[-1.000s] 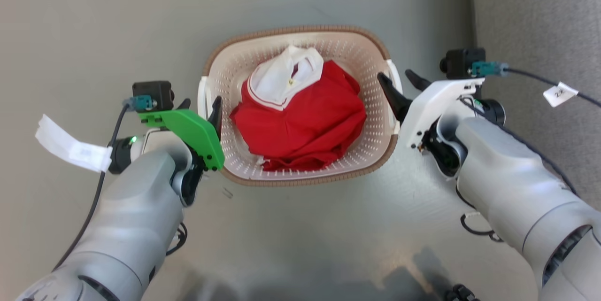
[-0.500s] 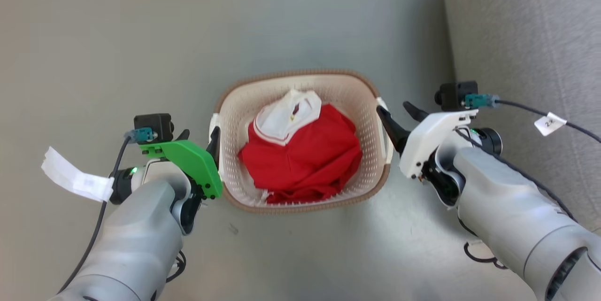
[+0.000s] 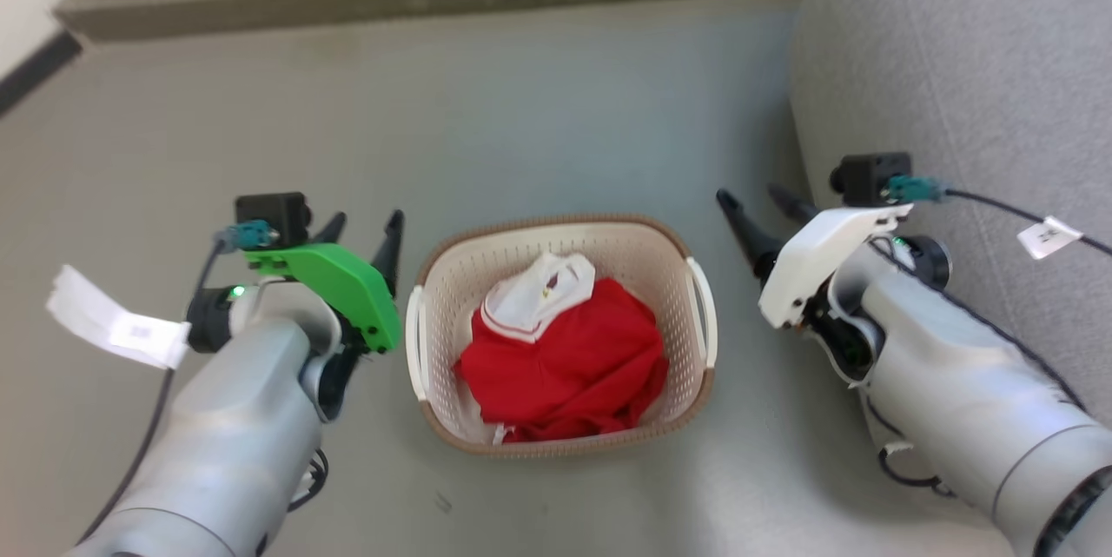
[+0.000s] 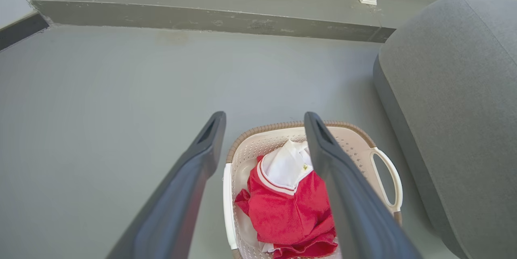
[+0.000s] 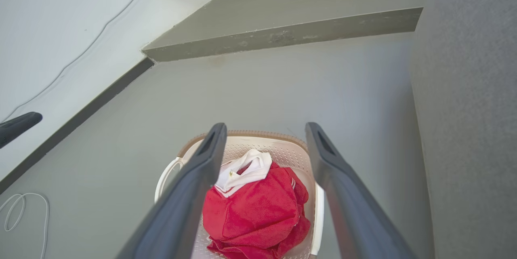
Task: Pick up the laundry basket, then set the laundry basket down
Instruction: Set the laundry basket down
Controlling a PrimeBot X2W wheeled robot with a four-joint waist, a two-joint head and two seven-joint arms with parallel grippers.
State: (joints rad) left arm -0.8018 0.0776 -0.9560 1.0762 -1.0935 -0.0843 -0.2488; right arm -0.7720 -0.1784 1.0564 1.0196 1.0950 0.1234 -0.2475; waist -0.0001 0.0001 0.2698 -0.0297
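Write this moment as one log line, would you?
laundry basket: on floor, red shirt inside | left hand: open, off basket | right hand: open, off basket

honestly nothing here i can actually read. there's a white paper tag (image 3: 117, 327) well off to the left of the laundry basket (image 3: 625, 248). it has a small grey printed patch, but that's way too blurry to make out. a smaller white tag (image 3: 1049, 236) sits off to the right of the basket with a faint dark mark on it, can't read that either. the red shirt (image 3: 565, 366) inside the basket has a tiny emblem (image 3: 549, 281) on its white collar, too small to tell.
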